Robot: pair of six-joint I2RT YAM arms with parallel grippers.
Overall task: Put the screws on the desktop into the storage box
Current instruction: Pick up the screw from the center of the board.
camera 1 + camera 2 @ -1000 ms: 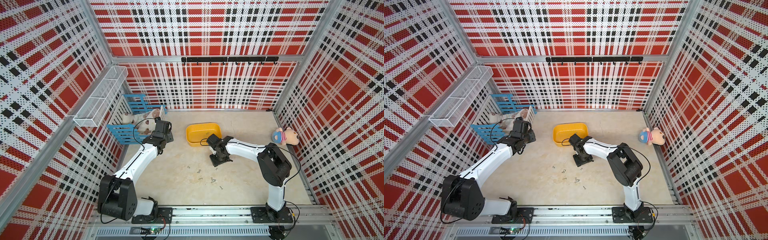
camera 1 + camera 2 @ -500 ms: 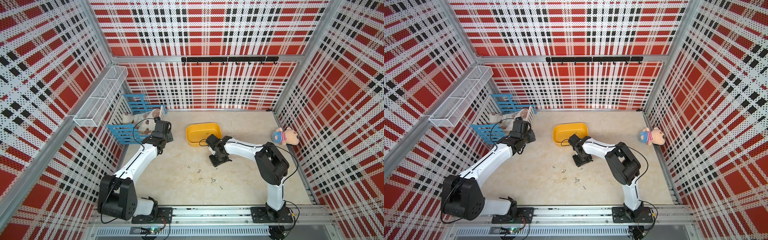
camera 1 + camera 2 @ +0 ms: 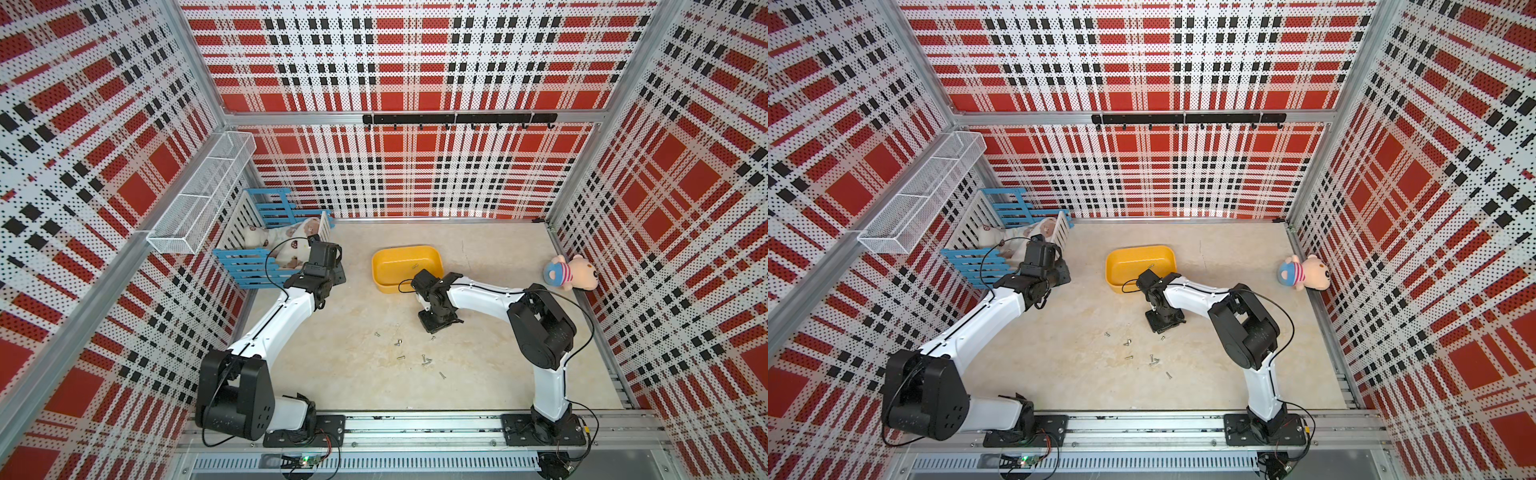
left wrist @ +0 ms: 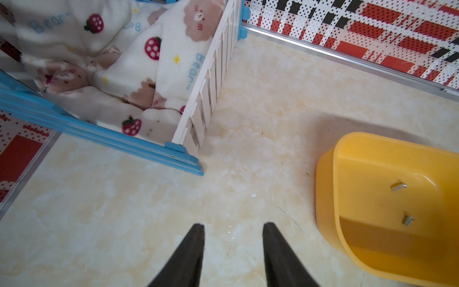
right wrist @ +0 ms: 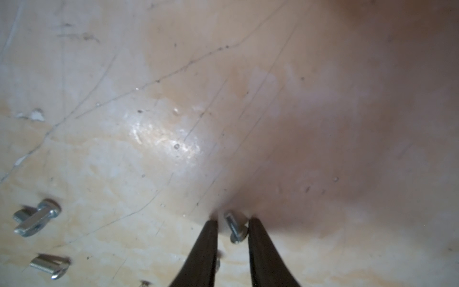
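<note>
From my station, taking 12 o'clock as the far wall, the storage box point(image 3: 380, 274) sits on the desktop point(image 3: 353, 374) a little toward 12 from its middle. Two screws point(image 4: 398, 186) already lie on the box's floor. The right gripper point(image 5: 232, 220) is down at the desktop, at about 5 o'clock from the box and near it. In its wrist view the two black fingers point(image 5: 258, 248) stand narrowly apart with one screw point(image 5: 235, 229) lying flat between them. A sliver of bare desktop shows between that screw and one finger, so I read the claw as not yet clamped. The other loose screws point(image 3: 426, 360) are scattered at roughly 7 o'clock from that gripper, all flat on the desktop and well apart from the box. The left gripper point(image 4: 233, 225) hangs above bare desktop at about 9 o'clock from the box, its claw apart with nothing in it, just beside the blue-and-white crate point(image 3: 245, 266) that holds a fleece blanket point(image 4: 173, 49). A plush toy point(image 3: 571, 272) lies at 3 o'clock, against the wall.
</note>
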